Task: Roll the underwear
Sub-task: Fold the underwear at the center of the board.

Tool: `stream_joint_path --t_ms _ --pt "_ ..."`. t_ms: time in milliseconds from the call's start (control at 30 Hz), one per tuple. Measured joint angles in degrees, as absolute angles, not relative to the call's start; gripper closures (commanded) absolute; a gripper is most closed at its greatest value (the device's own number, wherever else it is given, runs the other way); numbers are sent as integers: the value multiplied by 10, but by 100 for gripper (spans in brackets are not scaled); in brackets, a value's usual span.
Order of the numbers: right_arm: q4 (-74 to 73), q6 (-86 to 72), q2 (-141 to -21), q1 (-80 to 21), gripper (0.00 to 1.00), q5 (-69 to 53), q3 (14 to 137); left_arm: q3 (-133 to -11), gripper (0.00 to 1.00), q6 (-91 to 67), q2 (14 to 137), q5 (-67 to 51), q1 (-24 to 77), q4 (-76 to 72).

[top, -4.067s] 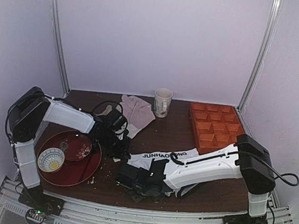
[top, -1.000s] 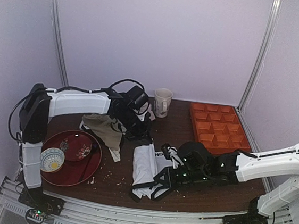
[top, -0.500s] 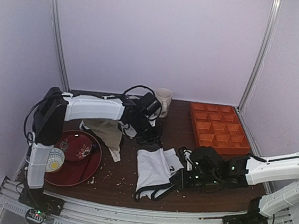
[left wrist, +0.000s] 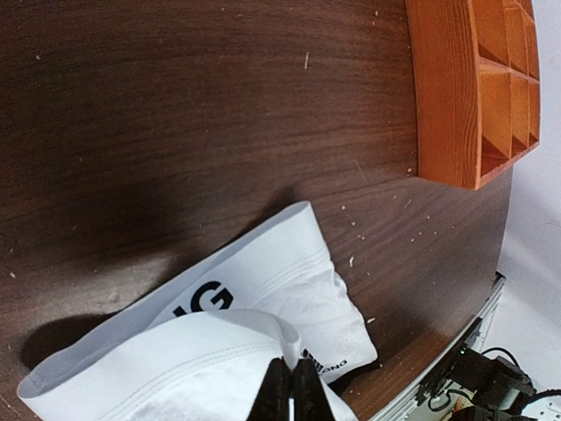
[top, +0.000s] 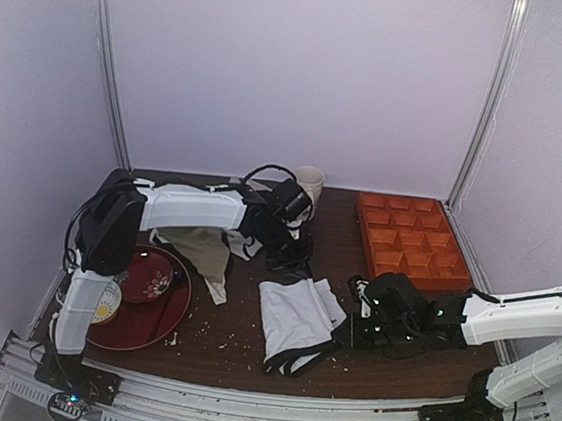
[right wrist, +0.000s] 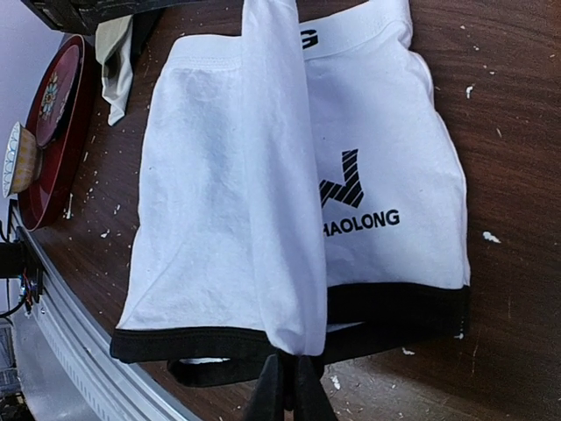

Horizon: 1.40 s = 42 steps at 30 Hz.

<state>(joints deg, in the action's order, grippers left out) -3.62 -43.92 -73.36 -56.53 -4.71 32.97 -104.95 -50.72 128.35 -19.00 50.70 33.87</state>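
Observation:
The underwear (top: 295, 318), white boxer briefs with black hems, lies folded on the brown table between the arms. My left gripper (top: 289, 260) is at its far edge. In the left wrist view that gripper (left wrist: 291, 388) is shut on a curled fold of the white waistband (left wrist: 280, 272). My right gripper (top: 342, 330) is at its right side. In the right wrist view it (right wrist: 285, 384) is shut on a raised white fold by the black hem (right wrist: 263, 338). "HAOLONG" lettering (right wrist: 361, 222) shows on the cloth.
An olive-beige garment (top: 202, 247) lies left of the underwear. A red plate (top: 146, 297) and a patterned bowl (top: 100, 302) sit at the left. A mug (top: 309, 183) stands at the back. An orange compartment tray (top: 409, 239) is at the back right. Crumbs dot the table.
The underwear has gone from spread out to folded into a narrower shape. The left gripper moved right to its far edge. The right gripper drew back to the right with the fold.

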Motion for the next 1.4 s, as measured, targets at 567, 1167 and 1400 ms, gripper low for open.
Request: stream_joint_path --t_ms 567,1167,1400 --pt "-32 -428 -750 -533 100 -58 321 -1103 100 -508 1330 -189 507 335" --pt "-32 -423 -753 -525 100 -57 314 -1115 100 -509 1342 -193 507 326" --pt "-33 -422 -746 -520 100 -49 314 -1122 100 -510 1347 -193 507 326"
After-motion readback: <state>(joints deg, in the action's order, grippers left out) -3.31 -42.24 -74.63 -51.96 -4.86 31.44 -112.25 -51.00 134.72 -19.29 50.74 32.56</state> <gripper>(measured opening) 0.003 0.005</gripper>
